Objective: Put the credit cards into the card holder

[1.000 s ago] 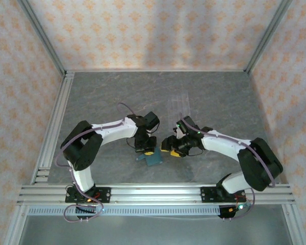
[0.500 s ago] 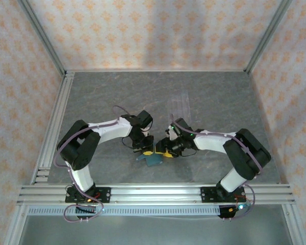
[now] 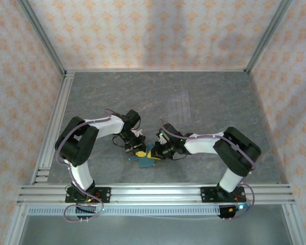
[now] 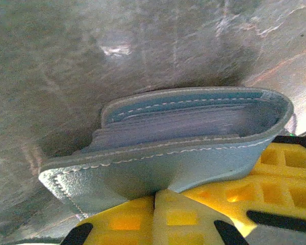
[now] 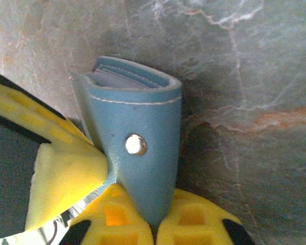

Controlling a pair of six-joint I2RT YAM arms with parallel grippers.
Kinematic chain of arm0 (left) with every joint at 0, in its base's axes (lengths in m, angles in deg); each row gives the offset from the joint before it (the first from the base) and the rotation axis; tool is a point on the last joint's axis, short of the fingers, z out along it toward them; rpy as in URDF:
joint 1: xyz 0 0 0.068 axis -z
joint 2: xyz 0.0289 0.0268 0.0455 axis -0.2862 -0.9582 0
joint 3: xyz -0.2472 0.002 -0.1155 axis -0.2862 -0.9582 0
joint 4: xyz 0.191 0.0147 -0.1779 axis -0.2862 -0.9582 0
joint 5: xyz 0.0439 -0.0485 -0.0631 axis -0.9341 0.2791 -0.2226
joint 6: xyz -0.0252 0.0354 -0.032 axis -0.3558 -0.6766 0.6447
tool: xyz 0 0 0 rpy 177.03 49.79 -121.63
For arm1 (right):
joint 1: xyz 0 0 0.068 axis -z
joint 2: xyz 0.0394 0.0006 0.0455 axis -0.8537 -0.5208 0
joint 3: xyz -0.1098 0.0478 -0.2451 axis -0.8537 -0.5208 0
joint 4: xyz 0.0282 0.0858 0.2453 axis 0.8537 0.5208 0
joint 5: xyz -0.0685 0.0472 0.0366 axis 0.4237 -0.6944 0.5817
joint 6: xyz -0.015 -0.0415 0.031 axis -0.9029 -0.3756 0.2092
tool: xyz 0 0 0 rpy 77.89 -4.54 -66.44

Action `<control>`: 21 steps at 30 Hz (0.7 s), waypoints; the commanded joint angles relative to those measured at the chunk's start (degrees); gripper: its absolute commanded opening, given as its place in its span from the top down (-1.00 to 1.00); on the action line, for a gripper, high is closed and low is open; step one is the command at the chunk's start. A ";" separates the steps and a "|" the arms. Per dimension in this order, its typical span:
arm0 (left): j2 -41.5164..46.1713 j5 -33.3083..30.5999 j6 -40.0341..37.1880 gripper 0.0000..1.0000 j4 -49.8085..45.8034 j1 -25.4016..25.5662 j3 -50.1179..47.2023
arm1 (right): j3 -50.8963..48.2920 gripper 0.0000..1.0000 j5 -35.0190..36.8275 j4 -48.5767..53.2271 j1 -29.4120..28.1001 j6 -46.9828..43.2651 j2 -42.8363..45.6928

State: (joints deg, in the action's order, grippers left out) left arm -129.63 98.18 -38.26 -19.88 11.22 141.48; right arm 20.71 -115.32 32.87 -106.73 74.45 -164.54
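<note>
The teal-blue card holder [image 3: 146,159] stands folded on its edge near the table's front centre, between both grippers. My left gripper [image 3: 137,151] is shut on the rim of its lower flap [image 4: 159,196]. Seen edge-on in the left wrist view, the card holder [image 4: 194,120] gapes slightly, with pale grey-blue layers inside. My right gripper [image 3: 157,151] is shut on the end of the stud flap [image 5: 154,224]. The card holder [image 5: 143,117] rises from those yellow fingers, its metal stud [image 5: 136,144] facing the camera. The credit cards are hidden.
A clear slotted stand [image 3: 181,108] lies on the grey stone table behind the grippers. Aluminium rails [image 3: 51,127] run along the left and front edges, and patterned walls enclose the cell. The left gripper's yellow finger [image 5: 56,168] presses close beside the right gripper.
Both arms have swung left and nearer, the card holder shifting slightly left with them. The right gripper came in from the right and shut on the card holder. The left gripper kept its hold.
</note>
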 commanded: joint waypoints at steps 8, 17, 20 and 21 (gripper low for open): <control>7.47 -19.29 -8.08 0.67 -16.24 -4.10 3.64 | 10.65 1.00 36.76 40.50 -3.39 -2.64 18.35; 11.92 -31.57 -6.16 0.59 -23.95 -5.35 7.41 | 33.44 1.00 64.88 87.99 -13.63 3.78 2.13; 12.95 -32.14 -5.08 0.57 -24.80 -5.93 7.68 | 38.99 1.00 66.94 93.41 -16.88 6.68 -8.31; 13.42 -32.23 -4.80 0.57 -24.93 -6.37 7.72 | 40.80 1.00 66.51 93.10 -17.82 6.69 -11.32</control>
State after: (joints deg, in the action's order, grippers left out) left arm -117.98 70.01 -44.27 -40.84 5.69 148.17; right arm 58.32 -56.03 113.90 -122.51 78.01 -170.50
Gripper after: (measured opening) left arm 0.215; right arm 0.061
